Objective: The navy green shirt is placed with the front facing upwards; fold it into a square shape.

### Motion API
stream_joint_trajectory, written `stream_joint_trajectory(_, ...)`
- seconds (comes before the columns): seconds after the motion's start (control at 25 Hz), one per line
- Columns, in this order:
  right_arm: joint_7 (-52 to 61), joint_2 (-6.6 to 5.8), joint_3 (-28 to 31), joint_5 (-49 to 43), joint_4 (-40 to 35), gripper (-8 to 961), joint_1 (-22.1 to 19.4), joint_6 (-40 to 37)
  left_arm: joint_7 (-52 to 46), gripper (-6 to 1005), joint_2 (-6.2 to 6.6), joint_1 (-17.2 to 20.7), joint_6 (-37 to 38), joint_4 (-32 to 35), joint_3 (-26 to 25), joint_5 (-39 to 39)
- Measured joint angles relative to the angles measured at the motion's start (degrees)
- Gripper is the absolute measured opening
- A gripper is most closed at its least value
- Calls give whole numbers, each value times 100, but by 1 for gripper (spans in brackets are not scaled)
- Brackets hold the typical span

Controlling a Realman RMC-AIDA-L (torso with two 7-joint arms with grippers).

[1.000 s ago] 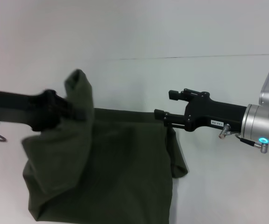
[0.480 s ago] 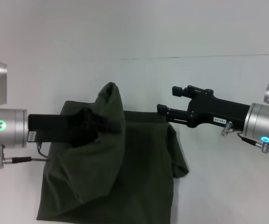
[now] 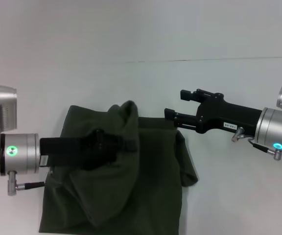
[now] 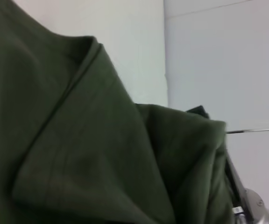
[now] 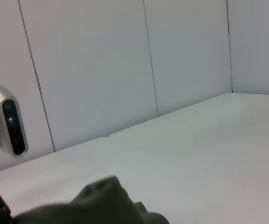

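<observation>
Shirt fabric, dark olive green, lies partly folded on the white table, its bulk spread toward the near edge of the head view with no lettering showing on the upturned side. A raised fold peaks near the garment's far edge, draped up and over the left gripper, whose black fingers are closed on the cloth and hold that bunched portion above the flat layer beneath. The left arm reaches in level from the robot's left, its silver wrist with a green light just outside the shirt's left edge. In the left wrist view the shirt fills most of the picture, a hemmed edge running across its folds.

The right gripper hovers at the shirt's far right corner, its arm stretched in from the robot's right at a slight upward tilt. Its two black fingers stand apart, holding nothing, the lower one just over the garment's edge. In the right wrist view a dark hump of the shirt rises low against the table and the panelled wall.
</observation>
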Motion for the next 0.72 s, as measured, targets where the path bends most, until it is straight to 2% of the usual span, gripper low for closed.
stream_joint_trajectory(0.2, 0, 4, 0, 16, 0, 825, 19, -15, 190, 200, -4, 85, -48, -155, -30, -321)
stream_joint_trajectory(0.48, 0, 4, 0, 32, 0, 825, 2, -38, 591, 456, 35, 250, -68, -22, -31, -413)
stream_joint_trajectory(0.72, 42, -12, 0, 343, 1, 825, -115, -287, 1604, 636, 8, 676, 240, 753, -116, -998)
